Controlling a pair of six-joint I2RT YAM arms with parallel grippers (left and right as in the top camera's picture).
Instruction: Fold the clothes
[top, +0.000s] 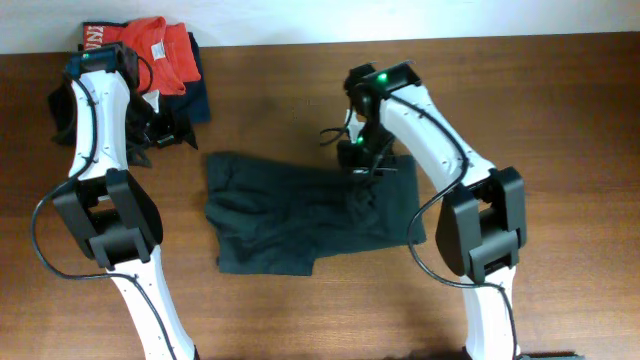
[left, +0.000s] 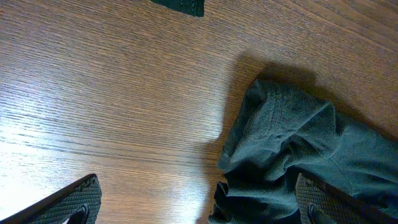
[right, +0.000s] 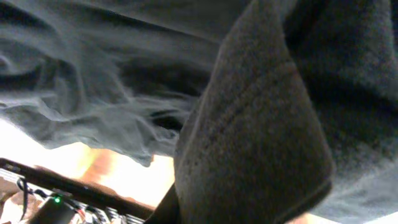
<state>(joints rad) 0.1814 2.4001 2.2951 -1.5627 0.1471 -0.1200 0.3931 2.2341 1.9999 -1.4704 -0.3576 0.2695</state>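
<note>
The clothes (top: 290, 215), a dark T-shirt, lie spread and rumpled in the middle of the table with no lettering showing. My right gripper (top: 362, 165) is at the shirt's upper right edge, where the fabric is bunched. In the right wrist view a thick fold of the shirt (right: 261, 124) hangs over the jaws and hides them. My left gripper (top: 165, 130) sits off the shirt's upper left corner. It stands open (left: 202, 208) well above the wood. That rumpled corner of the shirt (left: 292, 143) lies beside the right finger (left: 329, 202).
A red-orange shirt (top: 160, 45) lies on dark navy folded garments (top: 195, 95) at the back left, close to my left arm. A dark edge of fabric (left: 180, 6) shows at the top of the left wrist view. The table's far edge (top: 400, 40) runs along the top of the overhead view.
</note>
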